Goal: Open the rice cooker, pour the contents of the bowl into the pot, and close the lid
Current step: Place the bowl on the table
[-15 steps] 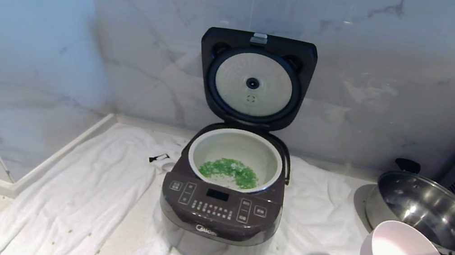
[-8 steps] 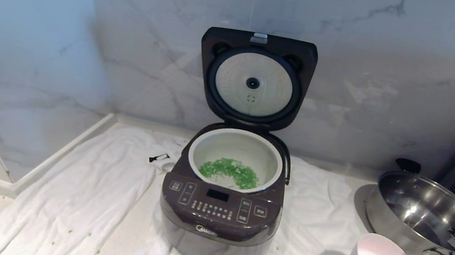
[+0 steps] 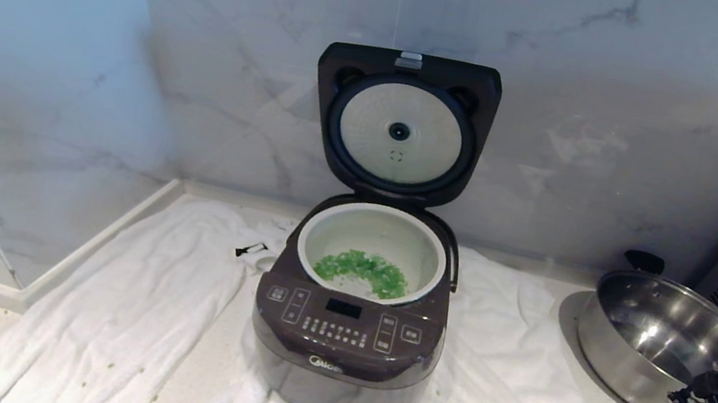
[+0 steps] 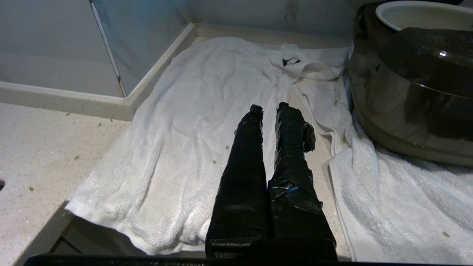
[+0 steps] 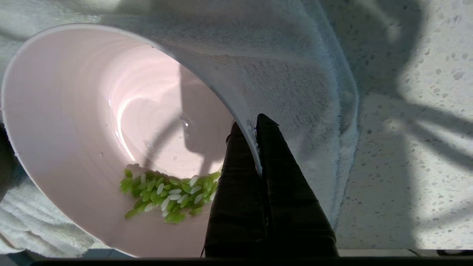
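The right gripper [image 5: 251,123] pinched the smooth round pale-pink bowl's [image 5: 92,122] thin rim above the fluffy white towel [image 5: 295,74]; the left gripper's [image 4: 268,108] taped fingers sat together.

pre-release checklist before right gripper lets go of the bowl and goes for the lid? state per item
1. Right gripper pinched on the bowl rim: ok.
2. Bowl resting flat on the towel: cannot tell; it looks tilted and sits at the head view's bottom edge.
3. Bowl emptied: not ok, a small cluster of green grains remains inside.
4. Pot holds the poured grains: ok.
5. Lid upright and nothing over the pot: ok.
6. Left gripper low over the towel, left of the rice cooker: ok.
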Motion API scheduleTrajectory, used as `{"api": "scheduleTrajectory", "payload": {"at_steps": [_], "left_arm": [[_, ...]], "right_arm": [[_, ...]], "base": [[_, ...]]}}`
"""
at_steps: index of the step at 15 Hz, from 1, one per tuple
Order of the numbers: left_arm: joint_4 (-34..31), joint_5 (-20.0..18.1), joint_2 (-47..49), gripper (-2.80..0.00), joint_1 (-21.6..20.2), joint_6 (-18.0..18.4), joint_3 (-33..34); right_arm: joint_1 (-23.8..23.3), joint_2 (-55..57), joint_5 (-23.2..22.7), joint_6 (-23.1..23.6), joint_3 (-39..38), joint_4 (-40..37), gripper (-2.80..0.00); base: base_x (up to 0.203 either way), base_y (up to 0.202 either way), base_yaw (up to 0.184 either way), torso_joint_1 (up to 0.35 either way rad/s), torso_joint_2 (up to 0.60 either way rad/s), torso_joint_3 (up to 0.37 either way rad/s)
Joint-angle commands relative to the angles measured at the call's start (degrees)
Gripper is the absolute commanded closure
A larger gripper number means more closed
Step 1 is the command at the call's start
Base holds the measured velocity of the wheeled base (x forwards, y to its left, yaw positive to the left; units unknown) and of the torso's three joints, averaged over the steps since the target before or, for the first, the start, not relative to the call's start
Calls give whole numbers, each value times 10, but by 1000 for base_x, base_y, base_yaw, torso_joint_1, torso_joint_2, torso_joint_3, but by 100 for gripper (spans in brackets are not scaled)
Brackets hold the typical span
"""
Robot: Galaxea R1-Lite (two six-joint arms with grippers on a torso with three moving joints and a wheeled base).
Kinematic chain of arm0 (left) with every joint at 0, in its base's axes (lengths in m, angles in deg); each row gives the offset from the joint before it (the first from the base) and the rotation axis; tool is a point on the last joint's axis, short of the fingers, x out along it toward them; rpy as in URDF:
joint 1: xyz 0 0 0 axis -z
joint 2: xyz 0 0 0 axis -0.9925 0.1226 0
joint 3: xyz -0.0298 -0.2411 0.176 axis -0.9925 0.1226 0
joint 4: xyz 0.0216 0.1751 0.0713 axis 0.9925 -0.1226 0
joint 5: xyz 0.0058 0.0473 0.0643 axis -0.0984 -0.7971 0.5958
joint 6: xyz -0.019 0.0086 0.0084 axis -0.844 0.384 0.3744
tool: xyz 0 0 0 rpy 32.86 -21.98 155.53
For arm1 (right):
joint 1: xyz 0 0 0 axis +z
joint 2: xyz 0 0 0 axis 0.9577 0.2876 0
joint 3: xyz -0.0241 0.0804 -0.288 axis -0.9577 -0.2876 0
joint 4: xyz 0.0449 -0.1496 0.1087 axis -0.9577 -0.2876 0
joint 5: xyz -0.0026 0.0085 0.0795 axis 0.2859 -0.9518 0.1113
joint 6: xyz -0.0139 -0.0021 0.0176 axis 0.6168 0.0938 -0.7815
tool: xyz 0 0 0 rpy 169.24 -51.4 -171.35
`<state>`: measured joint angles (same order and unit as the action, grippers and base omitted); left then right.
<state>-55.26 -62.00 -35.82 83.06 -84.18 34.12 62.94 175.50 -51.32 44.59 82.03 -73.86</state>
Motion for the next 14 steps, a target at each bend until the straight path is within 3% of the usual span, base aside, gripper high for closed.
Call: {"api": "scheduleTrajectory", "payload": {"at_steps": [1,3,10,14], "left_arm": [[0,0,1,0,0,0,0],[0,0,1,0,0,0,0],[0,0,1,0,0,0,0],[0,0,1,0,0,0,0]], "right_arm": [[-9,14,0,-1,-6,3,0],[-48,-3,0,27,-24,2,0],[-291,-17,-8,226,-82,0,0],[-412,9,-16,324,-67,0,0]], "base": [[0,0,0,0,0,0],[0,0,0,0,0,0],[0,0,0,0,0,0],[0,0,0,0,0,0]]}}
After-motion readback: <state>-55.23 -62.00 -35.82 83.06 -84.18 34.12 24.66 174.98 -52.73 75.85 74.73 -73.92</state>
